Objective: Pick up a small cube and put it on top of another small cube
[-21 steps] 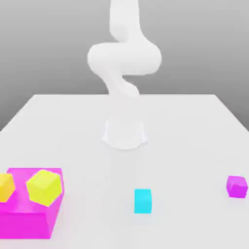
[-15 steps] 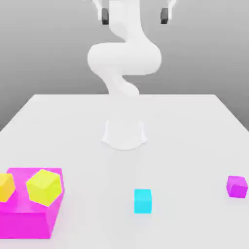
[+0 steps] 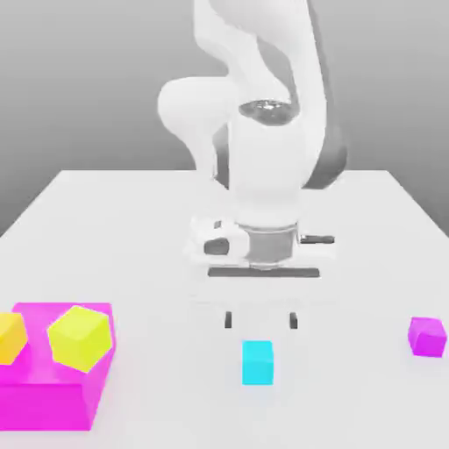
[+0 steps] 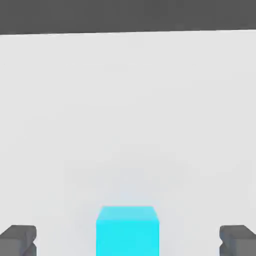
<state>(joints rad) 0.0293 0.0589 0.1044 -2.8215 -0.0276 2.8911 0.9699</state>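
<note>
Pre-grasp, I'd say. Fingers (image 3: 261,321) wide open, nothing held, above the cyan cube (image 3: 258,363), which sits on the desk (image 3: 351,399). Next: line up over it, straight down, close; likely stack target unclear.

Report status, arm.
Gripper open, empty, near cyan cube. Cyan cube on table, ungrasped. Nothing seen between the fingers and it.

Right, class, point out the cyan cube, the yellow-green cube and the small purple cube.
Cyan cube (image 4: 127,237): hand view, side face.
Yellow-green cube (image 3: 81,339): exterior view, middle.
Small purple cube (image 3: 426,340): exterior view, front face.
</note>
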